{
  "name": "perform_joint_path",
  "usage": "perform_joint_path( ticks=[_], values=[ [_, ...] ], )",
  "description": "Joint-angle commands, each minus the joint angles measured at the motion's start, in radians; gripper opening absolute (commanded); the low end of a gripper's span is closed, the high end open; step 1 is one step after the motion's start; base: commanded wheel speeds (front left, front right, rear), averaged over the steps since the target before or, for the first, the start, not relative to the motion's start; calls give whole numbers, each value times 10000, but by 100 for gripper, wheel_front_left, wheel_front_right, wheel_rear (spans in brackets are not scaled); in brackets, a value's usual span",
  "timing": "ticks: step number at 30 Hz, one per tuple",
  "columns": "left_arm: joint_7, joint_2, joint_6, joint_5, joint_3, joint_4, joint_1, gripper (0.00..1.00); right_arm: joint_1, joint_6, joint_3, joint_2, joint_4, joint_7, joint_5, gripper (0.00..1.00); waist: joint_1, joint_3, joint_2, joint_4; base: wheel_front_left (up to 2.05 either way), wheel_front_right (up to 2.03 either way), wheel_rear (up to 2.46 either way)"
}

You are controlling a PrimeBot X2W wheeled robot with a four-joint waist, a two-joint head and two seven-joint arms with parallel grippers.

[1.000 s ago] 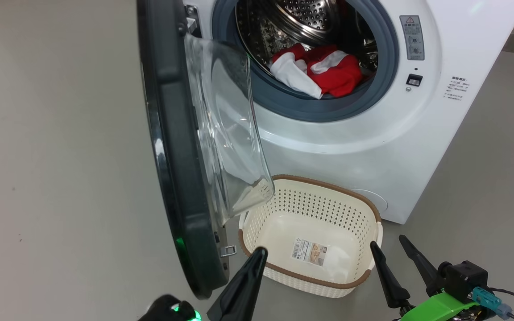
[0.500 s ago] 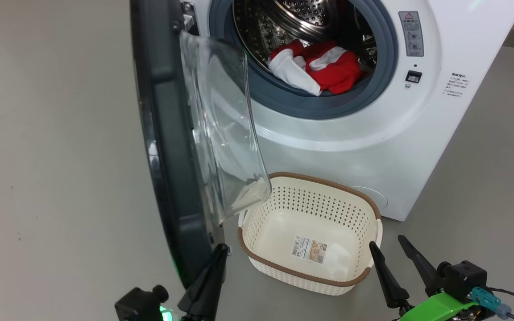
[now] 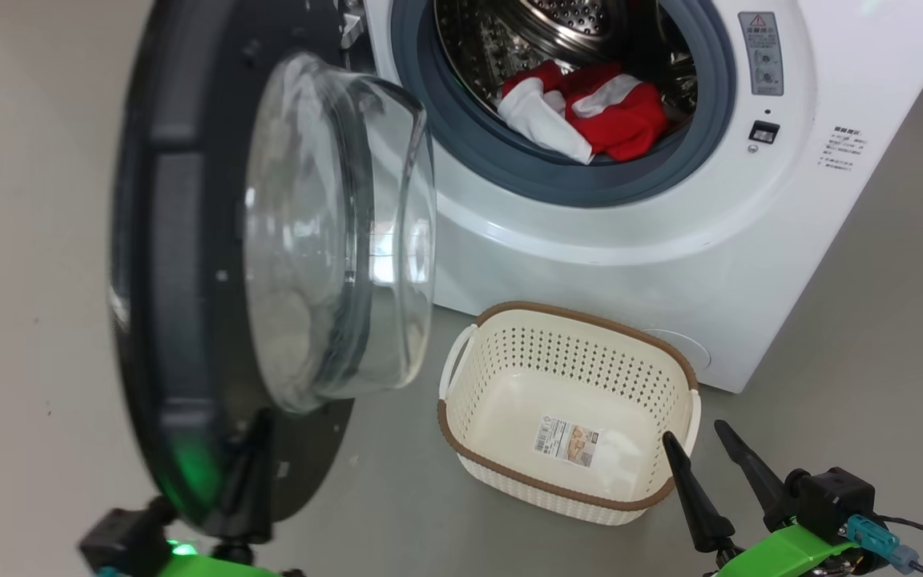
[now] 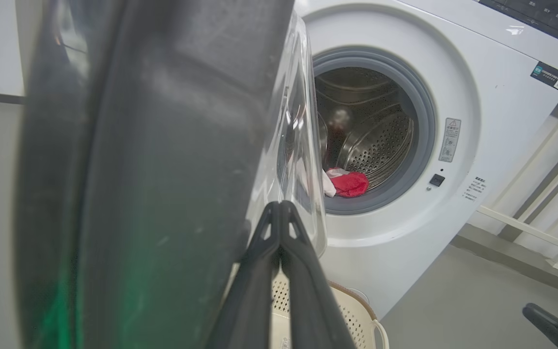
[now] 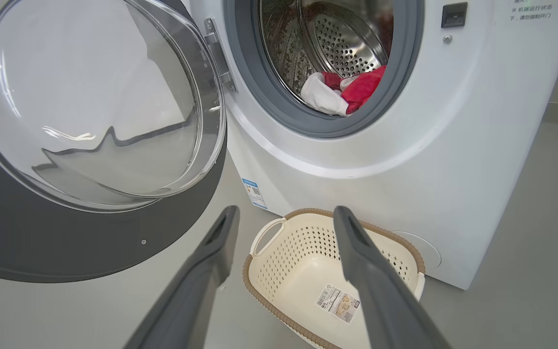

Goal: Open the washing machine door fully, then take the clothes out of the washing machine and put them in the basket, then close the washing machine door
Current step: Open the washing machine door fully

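1. Holds the right gripper (image 3: 692,433) low at the right, its long fingers spread wide with nothing between them, tips just before the near right corner of the basket (image 3: 509,353).
2. Places the left gripper (image 4: 279,211) low at the left, fingers pressed flat together, tips at the lower inner edge of the washing machine door (image 3: 181,240); cannot tell through the blur whether touching.
3. Finds the basket on the floor (image 3: 29,336) just before the washing machine (image 3: 670,264), a label sticker (image 3: 567,441) on its bottom.
4. Shows the door swung out to the left, glass bowl (image 3: 333,232) bulging toward the machine's side.
5. Finds the clothes (image 3: 622,120) lying in the steel drum (image 3: 574,12), behind the grey rubber ring (image 3: 509,170).
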Motion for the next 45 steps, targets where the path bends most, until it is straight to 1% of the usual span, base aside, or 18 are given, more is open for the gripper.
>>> perform_joint_path(
  ticks=[1, 7, 13, 21, 35, 45],
  values=[
    [-65, 181, 80, 82, 636, -198, -161, 0, -269, 48, 209, -37, -261, -95, -112, 100, 0, 46, 0, 24, 0, 0, 0],
    [-65, 292, 10, 291, 1856, 3, -304, 0, -346, 48, 207, -43, -250, -95, -142, 100, 0, 202, 0, 38, 0, 0, 0],
    [-65, 392, -55, 376, 2986, 425, -810, 0, -480, 48, 227, -61, -231, -95, -191, 100, 0, 437, 0, 3, 0, 0, 0],
    [-65, 819, -167, 698, 4270, 1454, -1984, 0, -751, 48, 234, -125, -209, -95, -297, 100, 0, 868, 0, -72, 0, 0, 0],
    [-65, 1629, -305, 1383, 5840, 3074, -3441, 0, -846, 48, 231, -167, -279, -95, -429, 100, 0, 1415, 0, -403, 0, 0, 0],
    [-65, 2460, -334, 1811, 6471, 4303, -4424, 0, -992, 48, 197, -230, -368, -95, -551, 100, 0, 1875, 0, -652, 0, 0, 0]
  ],
)
